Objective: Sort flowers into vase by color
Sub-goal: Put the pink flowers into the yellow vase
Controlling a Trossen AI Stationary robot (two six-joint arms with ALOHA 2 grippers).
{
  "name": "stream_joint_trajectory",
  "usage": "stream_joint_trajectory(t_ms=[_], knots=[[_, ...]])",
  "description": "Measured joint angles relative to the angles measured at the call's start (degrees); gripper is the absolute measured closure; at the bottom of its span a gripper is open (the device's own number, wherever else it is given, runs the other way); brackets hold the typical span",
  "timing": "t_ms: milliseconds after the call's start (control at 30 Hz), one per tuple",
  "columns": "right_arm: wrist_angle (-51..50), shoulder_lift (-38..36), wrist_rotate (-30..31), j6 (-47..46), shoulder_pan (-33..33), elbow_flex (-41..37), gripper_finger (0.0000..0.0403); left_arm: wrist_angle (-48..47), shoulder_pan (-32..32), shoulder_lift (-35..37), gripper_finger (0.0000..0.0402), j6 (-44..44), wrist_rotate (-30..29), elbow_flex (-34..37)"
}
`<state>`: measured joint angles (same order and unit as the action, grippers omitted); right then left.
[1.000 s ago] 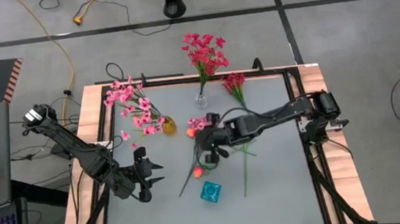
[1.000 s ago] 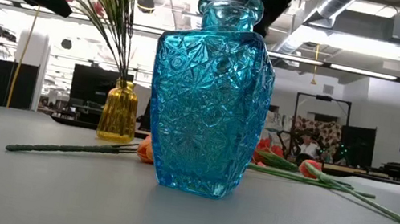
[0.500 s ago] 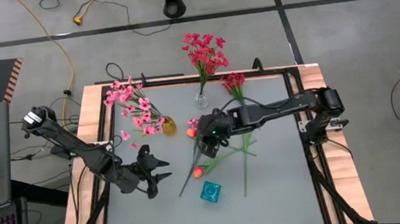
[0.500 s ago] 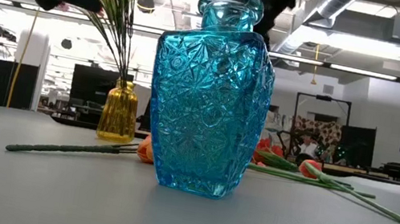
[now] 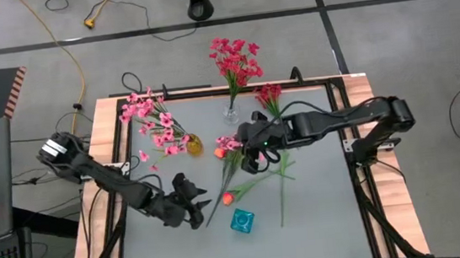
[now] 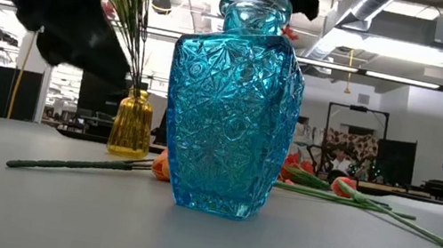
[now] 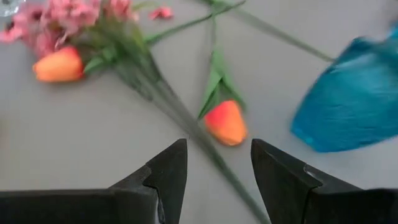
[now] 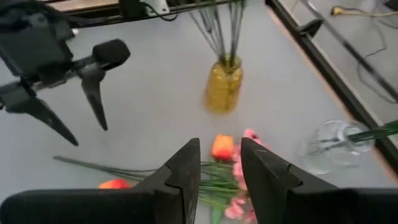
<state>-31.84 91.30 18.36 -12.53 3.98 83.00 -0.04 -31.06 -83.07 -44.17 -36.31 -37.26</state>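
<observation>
Spread apart with nothing between them, the two dark fingers of the left gripper (image 7: 214, 177) point down at the near orange tulip bud (image 7: 226, 122), which lies on the grey table (image 5: 322, 205) just beside the faceted blue glass vase (image 5: 241, 221). That aim looks chosen for a pick, since the empty blue vase is so near. The tulip's thin green stem runs slantwise across the table, bud toward the blue vase, the far end off to the right of the loose bundle of pink-blossomed sprays (image 5: 229, 142).

The right gripper (image 8: 219, 165) hovers over that bundle, fingers parted a little and, as far as the wrist view allows, holding nothing. A second orange tulip bud (image 8: 222, 147) lies at the head of the bundle, stems fanning back toward the table's front.

Sorted work stands at the table's far side: pink sprays upright in the amber glass vase (image 5: 193, 143), dark-red sprays in the clear glass vase (image 5: 232, 113). More dark-red blossoms (image 5: 269, 95) lie flat by the clear vase, stems trailing toward the front edge
</observation>
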Motion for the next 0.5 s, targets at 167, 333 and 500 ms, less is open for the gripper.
stream_joint_trajectory(t_ms=[167, 333, 500], knots=[[-0.46, 0.01, 0.06, 2.83, -2.23, 0.02, 0.0262, 2.52, 1.43, -4.54, 0.0236, -0.69, 0.8, 0.0], [0.74, 0.01, 0.01, 4.01, -5.37, 0.02, 0.0262, 7.53, 2.83, -7.83, 0.0236, -0.71, 3.37, -0.02], [3.57, 0.01, -0.05, 4.01, -8.01, 0.02, 0.0262, 9.09, 4.52, -9.84, 0.0236, -0.71, 5.03, -0.17]])
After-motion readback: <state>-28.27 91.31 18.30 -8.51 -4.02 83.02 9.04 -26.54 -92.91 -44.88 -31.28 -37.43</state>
